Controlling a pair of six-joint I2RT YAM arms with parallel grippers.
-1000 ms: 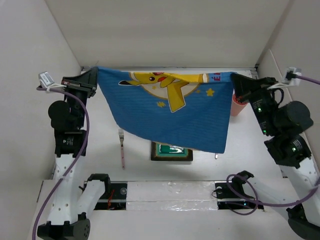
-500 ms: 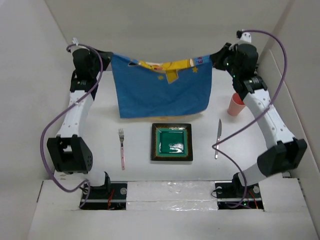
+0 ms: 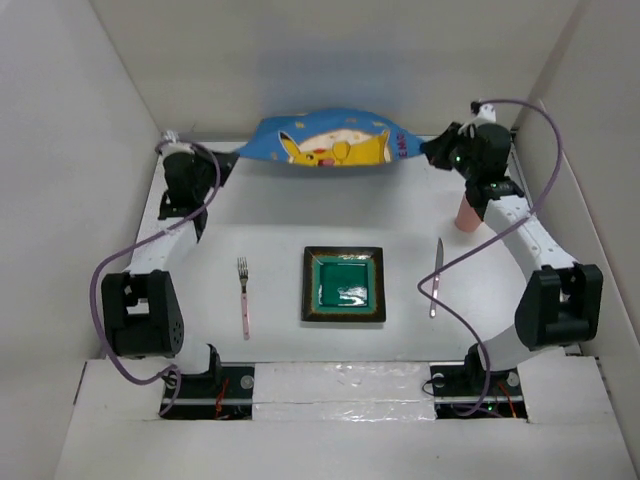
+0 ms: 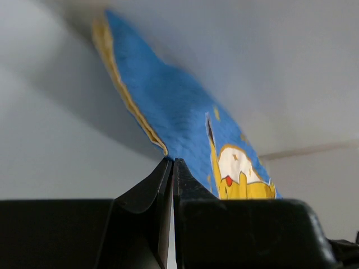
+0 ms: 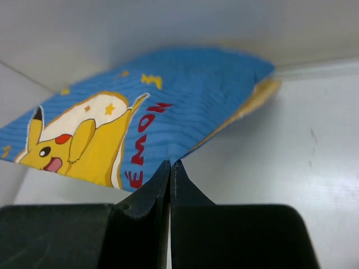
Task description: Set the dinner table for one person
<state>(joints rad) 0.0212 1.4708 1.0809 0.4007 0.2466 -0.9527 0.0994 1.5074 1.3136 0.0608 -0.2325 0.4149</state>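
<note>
Top external view finds the left end effector [image 3: 238,157] and the right end effector [image 3: 430,150] at the far end of the bench [image 3: 270,225], well apart. Each has its fingers pressed together on an edge of the blue cartoon-printed placemat [image 3: 330,140]. The cloth spans the gap between them in a bowed strip, its yellow cartoon figure facing the camera. Both wrist views confirm the pinch: the dark fingertips meet on the cloth's edge, and the fabric runs away from them above the white surface. Whether its middle touches the bench I cannot tell.

Nearer the arm bases than both end effectors, about midway between them, a square green plate [image 3: 344,285] lies flat on the bench. A pink-handled fork [image 3: 243,296] lies on the left end effector's side of the plate and a knife [image 3: 436,275] on the right end effector's side, both apart from it. A pink cup [image 3: 466,218] stands just nearer the arm bases than the right end effector, partly hidden by that arm.
</note>
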